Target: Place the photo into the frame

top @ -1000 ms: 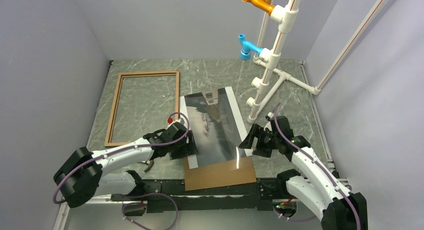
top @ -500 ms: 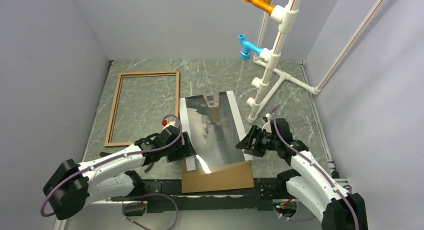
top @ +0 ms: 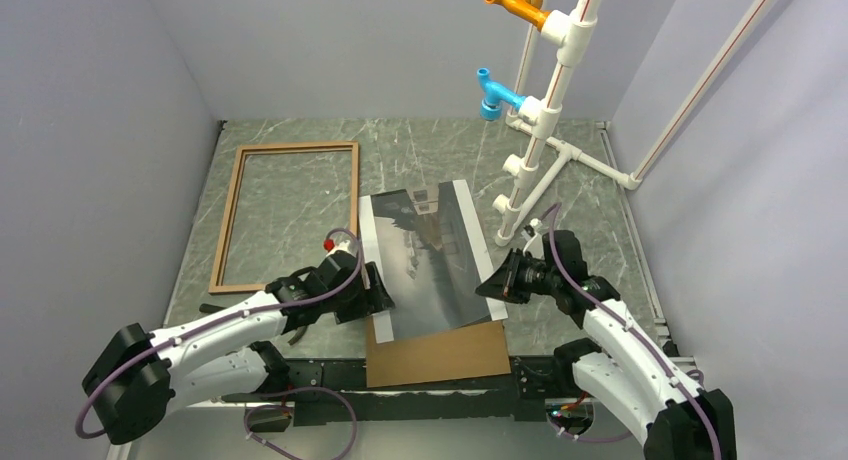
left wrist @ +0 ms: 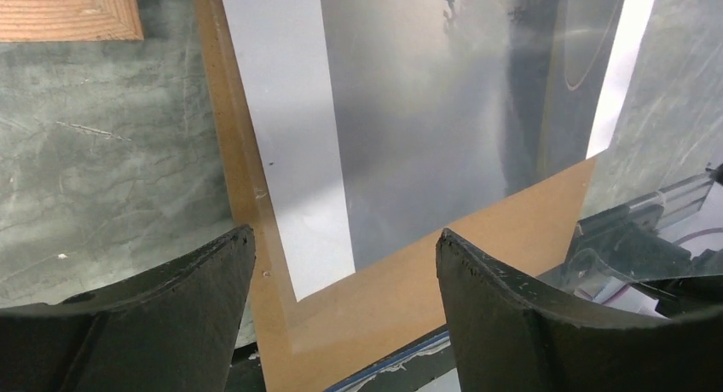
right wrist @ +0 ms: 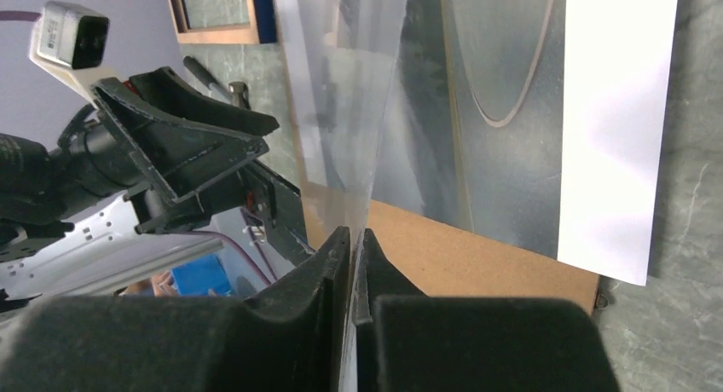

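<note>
Top external view: the photo lay face up on the brown backing board mid-tabletop, with the wooden frame lying flat, right beside it on the left. The left pincer hung with jaws wide apart over the print's left white band. The right pincer was pinched together on a thin clear sheet by the print's right edge.
</note>
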